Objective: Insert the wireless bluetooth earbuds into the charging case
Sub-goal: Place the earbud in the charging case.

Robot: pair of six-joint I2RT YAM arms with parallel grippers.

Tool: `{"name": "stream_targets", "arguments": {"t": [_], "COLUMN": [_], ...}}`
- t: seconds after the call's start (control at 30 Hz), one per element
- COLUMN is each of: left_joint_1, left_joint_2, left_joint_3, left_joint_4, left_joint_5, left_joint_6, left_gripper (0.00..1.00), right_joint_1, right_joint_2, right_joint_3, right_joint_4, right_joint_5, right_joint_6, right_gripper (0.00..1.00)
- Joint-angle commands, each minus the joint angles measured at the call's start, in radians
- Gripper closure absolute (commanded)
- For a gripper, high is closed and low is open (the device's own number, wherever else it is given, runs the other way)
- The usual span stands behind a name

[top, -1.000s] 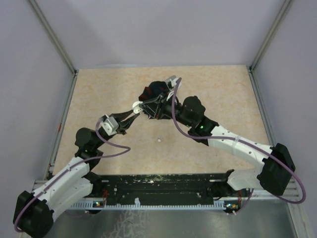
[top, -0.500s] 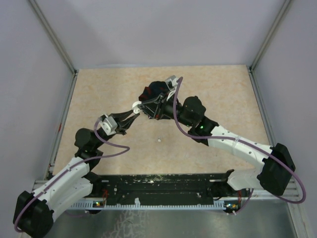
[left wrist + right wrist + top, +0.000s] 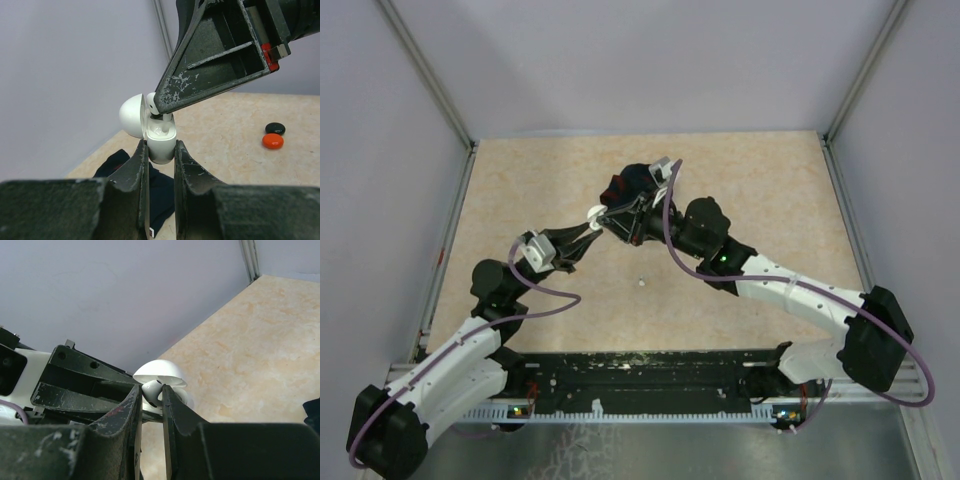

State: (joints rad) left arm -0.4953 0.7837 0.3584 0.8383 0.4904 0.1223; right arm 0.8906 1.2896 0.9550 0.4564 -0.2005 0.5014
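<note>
the left fingers [image 3: 139, 167] were clamped on the white charging case [image 3: 161, 140], holding it upright in the air above the tabletop [image 3: 520, 200]. its domed lid [image 3: 131, 116] stood hinged open toward the left. just right of the lid, a white earbud [image 3: 151, 103] sat at the case's open top, its lower end down inside. the right fingers [image 3: 131, 405] were pinched together on that earbud, reaching in from the upper right. below the case, a dark navy cloth [image 3: 116, 165] lay on the tabletop. farther right, a black disc [image 3: 275, 128] and a red disc [image 3: 273, 141] lay just beside each other. a tiny white piece [image 3: 641, 281] lay well apart from them, too small to identify.
</note>
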Motion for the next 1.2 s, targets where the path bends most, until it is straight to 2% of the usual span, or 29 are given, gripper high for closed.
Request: {"name": "stream_targets", "arguments": {"t": [0.0,0.23,0.57,0.83,1.07,1.17], "left_joint_1": [-0.002,-0.002,-0.002,-0.002,-0.002,-0.002], "left_joint_2": [-0.010,-0.007,-0.005,0.005,0.010,0.011], "left_joint_3": [-0.004,-0.005,-0.006,0.014,0.024,0.031], "left_joint_4": [0.051,0.051,0.037,-0.016,-0.055,-0.072], "left_joint_5": [0.018,0.022,0.018,0.013,0.000,0.000], "left_joint_6": [-0.025,-0.032,-0.038,-0.030,0.002,0.014], "left_gripper": [0.98,0.98,0.98,0.99,1.00,1.00], "right_joint_1": [0.020,0.026,0.027,0.027,0.029,0.037], "right_joint_2": [0.001,-0.016,-0.044,-0.069,-0.070,-0.053], "right_joint_3": [0.003,0.003,0.013,0.086,0.159,0.180], "right_joint_4": [0.032,0.026,0.006,-0.156,-0.291,-0.330], "right_joint_5": [0.012,0.037,0.070,0.048,0.028,0.060], "right_joint_6": [0.003,-0.036,-0.100,-0.258,-0.313,-0.329], "right_gripper": [0.82,0.64,0.61,0.61,0.45,0.43]}}
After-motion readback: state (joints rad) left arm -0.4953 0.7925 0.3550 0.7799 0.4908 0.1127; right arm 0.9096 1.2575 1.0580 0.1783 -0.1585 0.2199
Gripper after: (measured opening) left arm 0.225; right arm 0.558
